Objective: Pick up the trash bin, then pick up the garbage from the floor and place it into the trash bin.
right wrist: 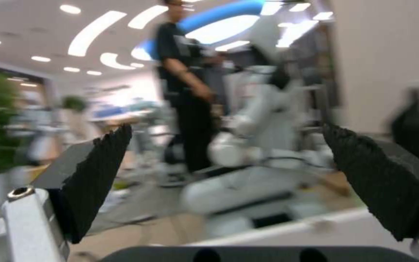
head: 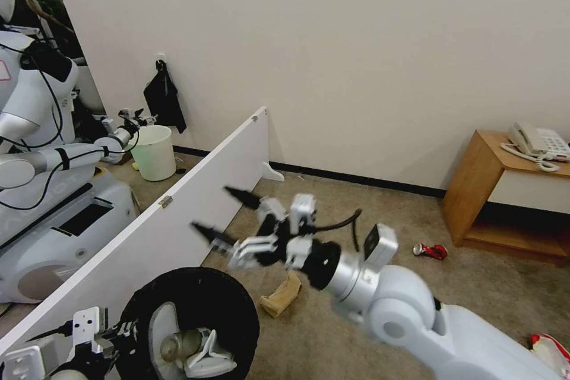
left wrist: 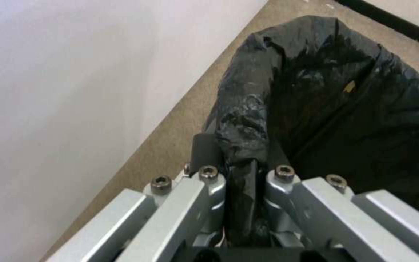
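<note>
The left gripper [left wrist: 238,189] has its fingers clenched on the bag-lined rim of the one trash bin [head: 190,314], holding white slippers. The right gripper [head: 228,214] is raised above the floor, fingers released and spread. On the floor [head: 368,214]: one brown paper bag [head: 284,295] beside the bin, one crushed red can [head: 430,251] near the wooden cabinet [head: 504,190].

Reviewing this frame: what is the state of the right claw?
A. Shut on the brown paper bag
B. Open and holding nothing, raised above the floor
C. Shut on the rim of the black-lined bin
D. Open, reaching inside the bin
B. The right claw has its fingers spread wide with nothing between them, in the air above the brown paper bag on the floor.
</note>
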Robot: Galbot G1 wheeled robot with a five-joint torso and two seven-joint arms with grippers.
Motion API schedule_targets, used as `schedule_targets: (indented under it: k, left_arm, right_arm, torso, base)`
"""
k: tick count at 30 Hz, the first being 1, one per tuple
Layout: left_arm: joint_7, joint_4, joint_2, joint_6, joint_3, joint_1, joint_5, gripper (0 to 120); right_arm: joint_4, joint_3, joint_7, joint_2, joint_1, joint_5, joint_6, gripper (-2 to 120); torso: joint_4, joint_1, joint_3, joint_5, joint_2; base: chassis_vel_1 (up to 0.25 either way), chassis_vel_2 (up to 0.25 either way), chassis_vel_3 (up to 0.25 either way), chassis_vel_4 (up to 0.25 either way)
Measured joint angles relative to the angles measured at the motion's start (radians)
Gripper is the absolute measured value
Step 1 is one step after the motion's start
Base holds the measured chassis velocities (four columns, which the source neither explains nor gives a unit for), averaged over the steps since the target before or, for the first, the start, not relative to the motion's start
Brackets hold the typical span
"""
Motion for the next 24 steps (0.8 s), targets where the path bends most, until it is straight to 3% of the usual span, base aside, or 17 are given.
schedule_targets:
  k: [8, 10, 14, 24]
  left_arm:
    - [0.0, 0.0, -0.001, 0.0, -0.001, 0.005, 0.006, 4]
    - [0.001, 0.0, -0.002, 0.0, -0.002, 0.007, 0.007, 4]
    - [0.002, 0.0, -0.003, 0.0, -0.002, 0.007, 0.011, 4]
    - [0.001, 0.0, -0.003, 0.0, -0.011, 0.014, 0.013, 4]
  right_arm:
    - [0.007, 0.177, 0.078, -0.031, -0.158, -0.046, -0.101, 100]
    - [0.006, 0.233, 0.128, -0.036, -0.218, -0.074, -0.188, 100]
    - [-0.005, 0.279, 0.187, -0.026, -0.262, -0.111, -0.28, 100]
    - [-0.082, 0.316, 0.22, -0.019, -0.357, -0.192, -0.353, 100]
  torso:
    - [-0.0001, 0.0, 0.0, 0.0001, 0.0]
    - [0.0, 0.0, 0.0, 0.0, 0.0]
    - [0.0002, 0.0, 0.0, -0.0001, 0.0]
    - [-0.0001, 0.0, 0.0, -0.0001, 0.0]
  base:
    - [0.0, 0.0, 0.0, 0.0]
    - [0.0, 0.0, 0.0, 0.0]
    - [0.0, 0.0, 0.0, 0.0]
    - [0.0, 0.0, 0.0, 0.0]
